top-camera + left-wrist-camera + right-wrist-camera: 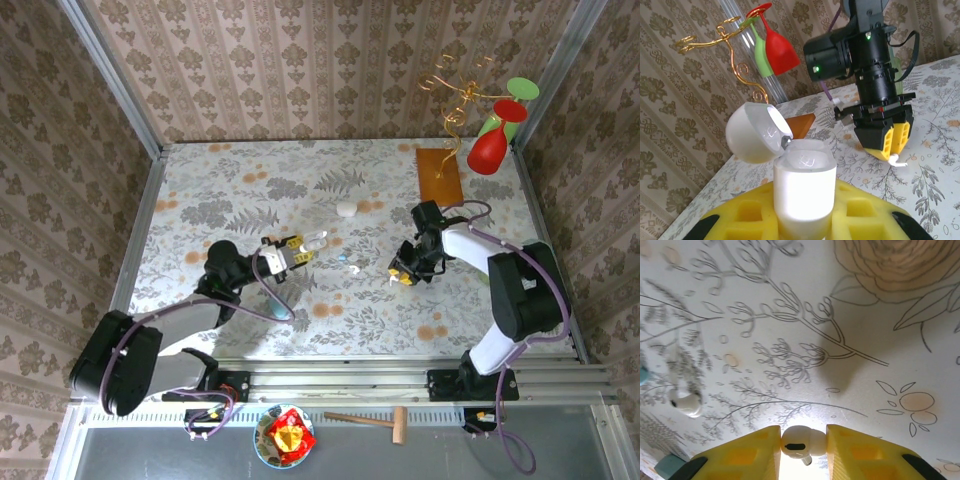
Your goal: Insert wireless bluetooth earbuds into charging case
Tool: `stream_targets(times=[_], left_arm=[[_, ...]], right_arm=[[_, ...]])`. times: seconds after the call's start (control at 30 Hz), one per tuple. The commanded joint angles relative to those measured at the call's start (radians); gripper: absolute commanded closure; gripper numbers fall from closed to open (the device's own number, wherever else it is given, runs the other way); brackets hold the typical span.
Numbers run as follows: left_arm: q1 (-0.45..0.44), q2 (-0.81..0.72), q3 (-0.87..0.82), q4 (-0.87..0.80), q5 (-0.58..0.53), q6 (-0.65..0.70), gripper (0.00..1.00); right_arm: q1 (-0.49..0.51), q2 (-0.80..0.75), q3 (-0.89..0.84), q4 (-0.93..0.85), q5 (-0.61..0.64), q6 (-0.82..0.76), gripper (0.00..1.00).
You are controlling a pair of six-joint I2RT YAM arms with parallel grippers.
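Charging case (pixel 804 187) base hidden inside left claw (pixel 805 222); teal object (pixel 642 375) cut off at right wrist view's left edge.

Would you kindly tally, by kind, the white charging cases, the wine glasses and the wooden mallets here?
White charging cases: 2 (open case, closed case)
Wine glasses: 2 (red glass, green glass)
Wooden mallet: 1
Total: 5

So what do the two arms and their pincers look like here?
The left arm and right arm share black joint housings, white links and looping purple cables. The left pincer and right pincer are chunky yellow plastic; green lights glow on the right arm's black wrist.
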Motion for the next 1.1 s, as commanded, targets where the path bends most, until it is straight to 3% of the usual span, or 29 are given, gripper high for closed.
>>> stream_targets(times=[0.0, 0.47, 0.9, 1.07], left_arm=[[-0.008, 0.036, 0.004, 0.087, 0.002, -0.031, 1.0], [-0.026, 0.173, 0.068, 0.123, -0.075, -0.233, 1.0], [-0.034, 0.218, 0.085, 0.154, -0.127, -0.311, 1.0], [-0.045, 0.245, 0.105, 0.165, -0.14, -0.332, 1.0]], right_arm=[[0.012, -0.056, 0.025, 0.01, 0.065, -0.022, 0.71], [0.191, -0.202, 0.166, 0.065, 0.383, -0.173, 0.7], [0.218, -0.228, 0.19, 0.098, 0.336, -0.206, 0.71], [0.263, -0.303, 0.18, 0.149, 0.36, -0.249, 0.71]])
